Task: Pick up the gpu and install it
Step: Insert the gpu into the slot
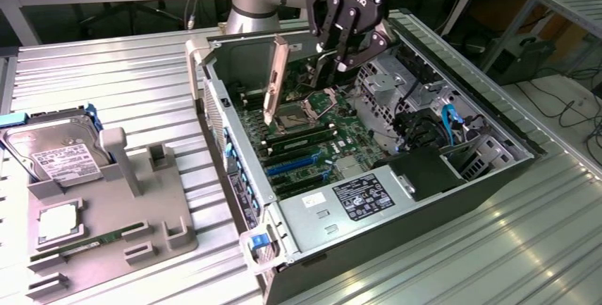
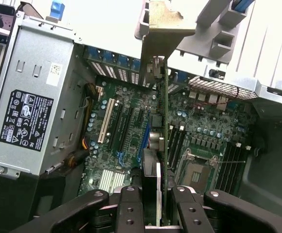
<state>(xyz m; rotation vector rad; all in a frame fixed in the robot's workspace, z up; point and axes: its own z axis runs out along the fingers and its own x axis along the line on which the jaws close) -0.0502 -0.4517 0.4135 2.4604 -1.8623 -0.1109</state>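
The gpu [image 1: 275, 79] is a thin, flat card, and I judge it light and stiff, but fragile: the green board with its small parts should not be bent or pressed on its faces. The safest hold is on its narrow edges, with the pads on bare board, away from the pale metal bracket and from the edge that enters the slot.

In the exterior view, the card stands upright on its edge over the open computer case [image 1: 489, 125], above the motherboard [image 1: 311, 143], at about 11 o'clock from the power supply [image 1: 353, 199]. Its lower edge is still well above the board; it does not touch a slot yet.

In the wrist view the gpu [image 2: 164, 121] is seen edge-on and runs from between the fingers toward the rear wall of the case, with its bracket at the far end.

The gripper [image 1: 334, 55] comes down from above at about 12 o'clock of the case, with the fingers [image 2: 131, 213] pointing down into it. They are closed on the top edge of the card, one on each face.
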